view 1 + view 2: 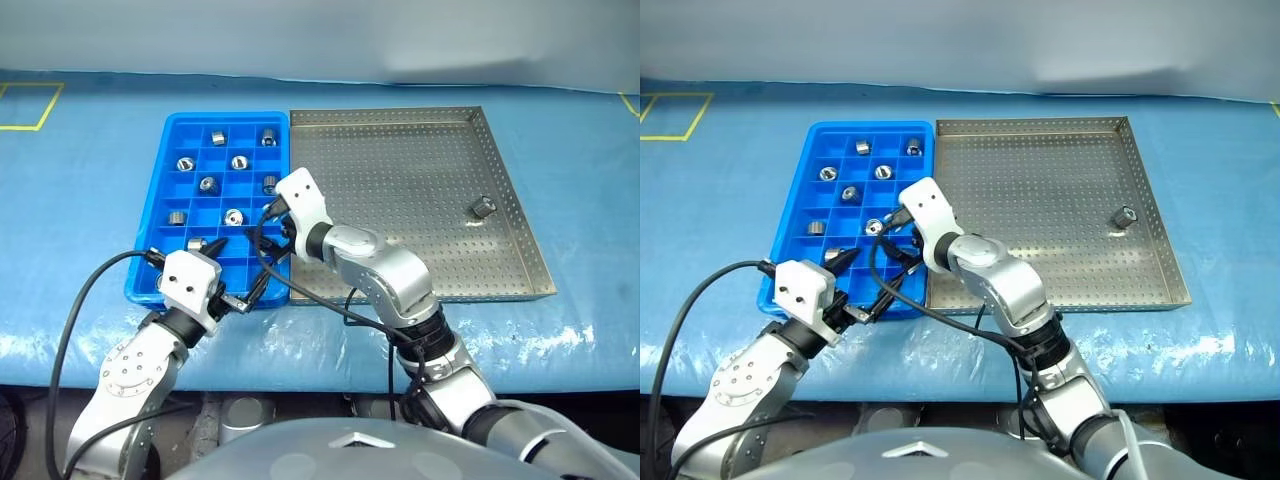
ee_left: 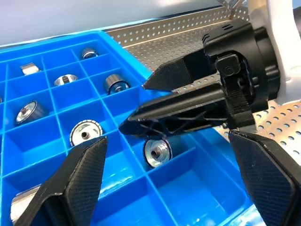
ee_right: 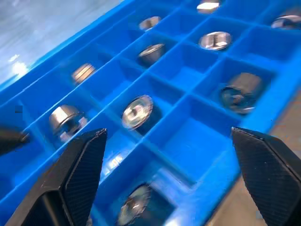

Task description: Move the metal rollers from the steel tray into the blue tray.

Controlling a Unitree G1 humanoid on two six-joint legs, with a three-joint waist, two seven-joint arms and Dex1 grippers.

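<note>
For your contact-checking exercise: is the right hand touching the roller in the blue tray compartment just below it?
Apart. In the left wrist view, the right hand hangs open above the roller, with blue tray wall showing between them.

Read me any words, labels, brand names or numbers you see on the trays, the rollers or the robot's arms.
None: no readable text shows anywhere.
Blue tray: plain plastic, no label.
Steel tray: holes only, no stamp visible.
Rollers: no legible marks.
Yellow tape lines on the table cover: an outline, not writing.
</note>
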